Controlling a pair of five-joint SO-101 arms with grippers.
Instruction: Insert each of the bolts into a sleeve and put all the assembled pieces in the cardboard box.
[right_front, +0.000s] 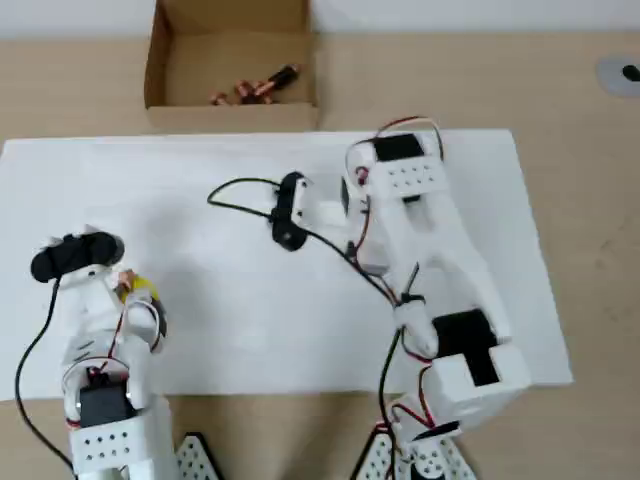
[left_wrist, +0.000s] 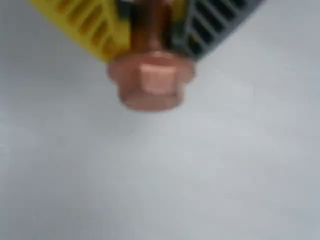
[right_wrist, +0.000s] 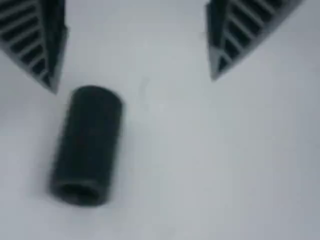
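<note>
Your left gripper (left_wrist: 150, 47), lower left in the high view, clamps a copper bolt (left_wrist: 150, 82). Your right gripper (right_wrist: 134, 80), near centre, hangs spread wide over the black sleeve (right_wrist: 87, 145) lying on its side.

Free room at the right pincer (right_wrist: 134, 80): jaws stand wide, bare white sheet (right_wrist: 225, 175) between them; a black sleeve (right_wrist: 87, 145) lies just ahead of one fingertip (right_wrist: 45, 60), at the gap's edge. At the left pincer (left_wrist: 152, 50) the gap is filled by a copper bolt (left_wrist: 150, 85), with bare sheet beyond its head.
</note>
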